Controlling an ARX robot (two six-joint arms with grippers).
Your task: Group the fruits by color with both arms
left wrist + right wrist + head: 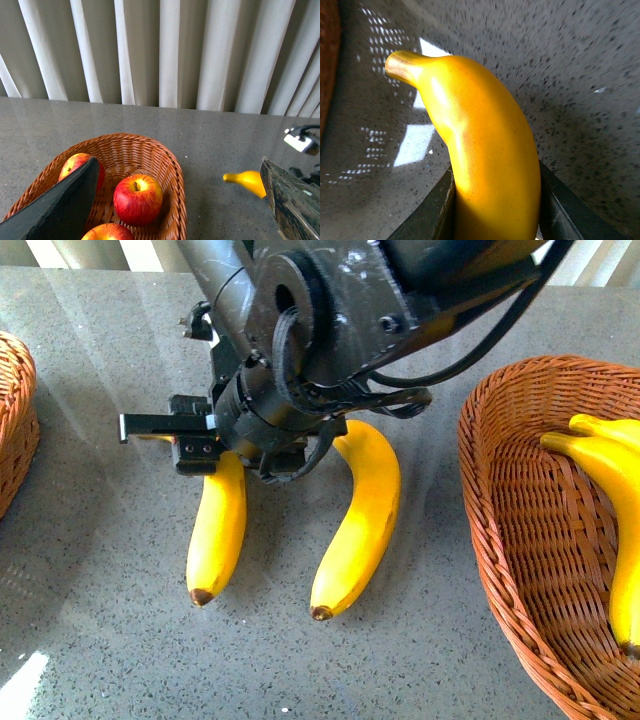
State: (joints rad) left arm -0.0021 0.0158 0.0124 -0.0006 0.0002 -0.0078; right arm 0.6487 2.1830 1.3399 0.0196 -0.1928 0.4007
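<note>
On the grey table lie two bananas, side by side. My right gripper point(198, 445) is shut on the top end of the left banana point(218, 530); the other banana point(360, 520) lies free beside it. In the right wrist view the held banana point(485, 150) fills the gap between both fingers of the right gripper point(495, 212). My left gripper point(175, 210) hangs open over a wicker basket point(172, 170) holding three red apples point(137, 199), point(75, 164), point(107, 233). One left finger point(55, 210) hides part of an apple. A banana tip point(245, 181) shows past the basket.
A wicker basket point(500, 510) at the right holds two bananas point(615, 480). The apple basket's edge point(15, 410) shows at the far left. The bulky black arm point(330, 320) crosses the top of the front view. Curtains point(165, 50) hang behind the table.
</note>
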